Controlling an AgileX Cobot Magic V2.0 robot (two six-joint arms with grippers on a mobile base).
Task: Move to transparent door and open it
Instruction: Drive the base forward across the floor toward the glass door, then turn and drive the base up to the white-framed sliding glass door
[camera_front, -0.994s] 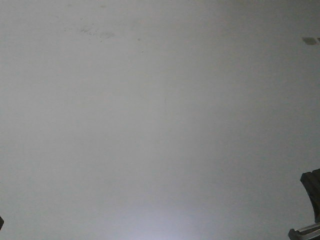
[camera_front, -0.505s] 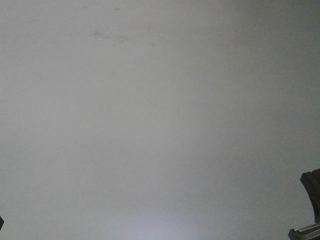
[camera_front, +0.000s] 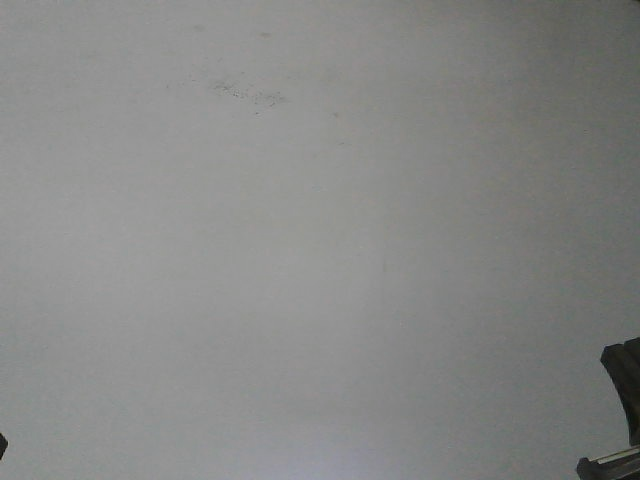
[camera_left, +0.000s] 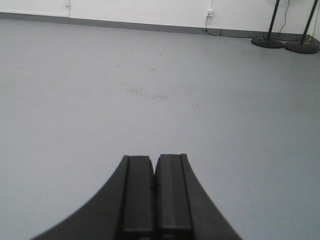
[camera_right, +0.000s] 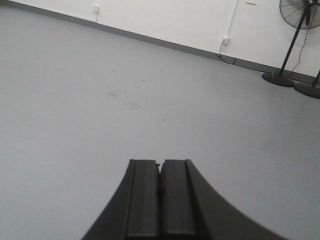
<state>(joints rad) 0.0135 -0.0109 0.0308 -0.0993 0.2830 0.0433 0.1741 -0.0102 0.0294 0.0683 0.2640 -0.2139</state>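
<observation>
The transparent door is out of view in every frame. The front view holds only bare grey floor (camera_front: 320, 260), with a dark piece of the robot at the lower right corner (camera_front: 620, 410). In the left wrist view my left gripper (camera_left: 154, 159) is shut, its two black fingers pressed together with nothing between them, pointing over the grey floor. My right gripper (camera_right: 160, 162) is likewise shut and empty in the right wrist view.
A scuffed patch marks the floor (camera_front: 245, 95). A white wall with a grey skirting (camera_left: 125, 24) and a socket (camera_left: 210, 13) stands far ahead. Round black stand bases (camera_left: 285, 44) sit at the far right. A pedestal fan (camera_right: 299, 15) stands by the wall.
The scuffed patch on the floor has drifted right and down in the front view, so the base is moving. The arm parts at the frame corners have stayed put.
</observation>
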